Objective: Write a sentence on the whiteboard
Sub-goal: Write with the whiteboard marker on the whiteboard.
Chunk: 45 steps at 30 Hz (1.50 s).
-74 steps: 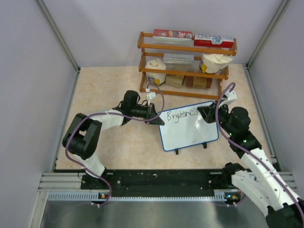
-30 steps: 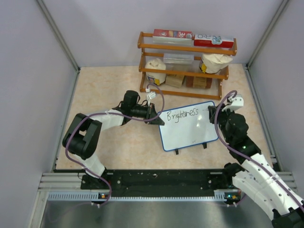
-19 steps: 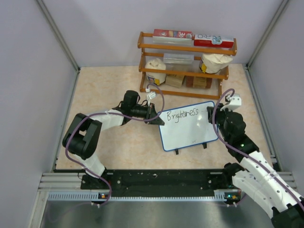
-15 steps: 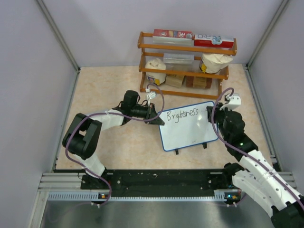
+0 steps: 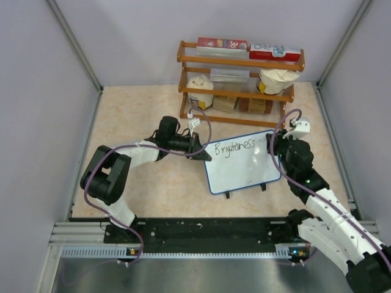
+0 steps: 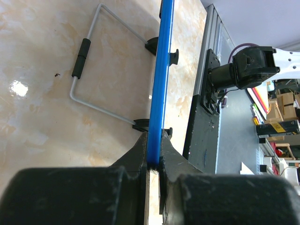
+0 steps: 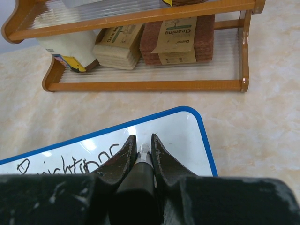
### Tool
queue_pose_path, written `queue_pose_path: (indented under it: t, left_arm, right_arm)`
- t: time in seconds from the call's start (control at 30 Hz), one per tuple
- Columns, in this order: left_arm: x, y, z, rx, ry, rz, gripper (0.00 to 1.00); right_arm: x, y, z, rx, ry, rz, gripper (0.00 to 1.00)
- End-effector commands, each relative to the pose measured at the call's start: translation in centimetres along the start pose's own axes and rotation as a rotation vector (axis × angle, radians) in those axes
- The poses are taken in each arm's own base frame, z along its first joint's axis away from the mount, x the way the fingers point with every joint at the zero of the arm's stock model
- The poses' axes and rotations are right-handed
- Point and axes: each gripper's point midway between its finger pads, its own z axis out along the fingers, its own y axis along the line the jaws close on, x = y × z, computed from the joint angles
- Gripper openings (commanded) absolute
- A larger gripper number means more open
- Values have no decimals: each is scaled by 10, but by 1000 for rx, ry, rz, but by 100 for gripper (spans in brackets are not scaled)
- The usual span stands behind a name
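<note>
White face, thin blue rim: the whiteboard (image 5: 241, 162) stands propped on the beige stone-patterned table (image 5: 134, 110), between my two grippers. One word of black lettering (image 5: 234, 146), "Brightness", runs along its upper part; the lower part is bare white.

My left gripper (image 5: 198, 148) is at the board's left edge, jaws narrow and pinched onto it. From my left wrist the rim (image 6: 161, 70) runs straight away out of the pinch, seen edge-on. Small black feet (image 6: 161, 47) sit against it further along. A bent wire stand (image 6: 93, 70) with a black sleeve lies on the table to the left of the rim, beyond my fingers.

My right gripper (image 5: 272, 145) is at the board's upper right corner, jaws narrow and clamped on a black marker (image 7: 137, 180). Its tip points at the white face just past the last letters, near the rounded corner. Whether the tip touches the surface I cannot tell.

Beyond my right fingers, past the board's top edge, stands a wooden rack (image 7: 145, 86). On its lowest shelf are a cream pack (image 7: 117, 44) and a brown pack (image 7: 180, 40), side by side. Higher shelves hold boxes (image 5: 247, 47) and pale bags (image 5: 278, 78).
</note>
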Motion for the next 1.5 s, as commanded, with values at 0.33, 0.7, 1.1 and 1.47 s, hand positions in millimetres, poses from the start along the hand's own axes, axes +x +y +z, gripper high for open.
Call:
queue_pose_path:
  t: [0.33, 0.7, 1.1, 1.47]
  left_arm:
    - [21, 41, 3, -165, 34, 45, 0]
    - [20, 40, 3, -166, 31, 49, 0]
    - [21, 40, 3, -167, 31, 49, 0]
    - [20, 40, 2, -169, 31, 51, 0]
  right_arm:
    - [3, -4, 1, 3, 3, 25, 0]
    - [20, -7, -2, 5, 52, 23, 0]
    - [31, -9, -8, -2, 83, 21, 0]
    - [9, -2, -13, -26, 23, 45, 0]
